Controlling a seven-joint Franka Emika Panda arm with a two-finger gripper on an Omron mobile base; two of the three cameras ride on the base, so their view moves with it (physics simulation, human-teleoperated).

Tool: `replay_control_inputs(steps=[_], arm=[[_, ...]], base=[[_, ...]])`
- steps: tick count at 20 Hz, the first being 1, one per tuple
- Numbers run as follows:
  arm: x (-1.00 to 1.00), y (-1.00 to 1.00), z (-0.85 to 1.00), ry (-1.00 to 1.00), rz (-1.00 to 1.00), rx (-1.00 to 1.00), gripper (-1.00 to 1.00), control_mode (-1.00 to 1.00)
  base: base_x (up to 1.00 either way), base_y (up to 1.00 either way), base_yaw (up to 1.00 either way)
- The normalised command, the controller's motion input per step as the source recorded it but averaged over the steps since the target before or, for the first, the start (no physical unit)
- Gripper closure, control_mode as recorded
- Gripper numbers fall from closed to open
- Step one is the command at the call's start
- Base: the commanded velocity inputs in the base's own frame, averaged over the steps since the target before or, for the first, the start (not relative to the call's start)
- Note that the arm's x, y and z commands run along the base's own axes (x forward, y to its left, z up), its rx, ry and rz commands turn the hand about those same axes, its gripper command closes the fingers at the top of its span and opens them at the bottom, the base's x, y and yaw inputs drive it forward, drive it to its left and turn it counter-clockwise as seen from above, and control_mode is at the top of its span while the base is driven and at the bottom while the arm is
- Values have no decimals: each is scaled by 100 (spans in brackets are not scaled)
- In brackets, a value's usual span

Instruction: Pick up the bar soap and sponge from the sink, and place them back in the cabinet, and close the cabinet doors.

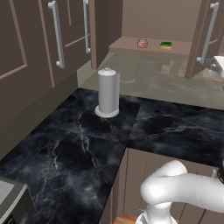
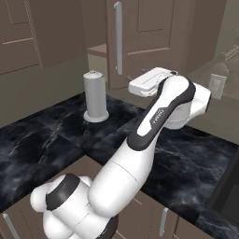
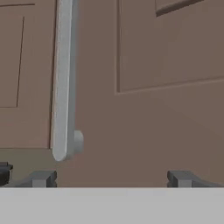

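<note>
With your fingers (image 3: 43, 178) spread wide and empty against the door (image 3: 144, 122), its handle (image 3: 63, 83) at 10 o'clock, a glancing push could slip off and leave it ajar.

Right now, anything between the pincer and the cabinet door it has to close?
Nothing visible. In the hand view the open pincer faces the cabinet door directly, its silver handle just ahead with no object between. The bar soap and sponge already sit on the cabinet shelf.
</note>
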Motion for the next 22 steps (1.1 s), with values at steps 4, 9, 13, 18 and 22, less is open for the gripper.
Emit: replay_control_inputs(steps=[4, 9, 13, 18, 22], arm=[[1, 71, 0, -3, -17, -1, -100, -100], [0, 69, 0, -3, -23, -1, -100, -100], [0, 60, 0, -3, -24, 0, -100, -100], [7, 48, 0, -4, -23, 0, -100, -100], [11, 38, 0, -4, -20, 0, -100, -100]], base=[[0, 0, 0], [0, 0, 0], [0, 0, 0], [0, 0, 0], [0, 0, 0]])
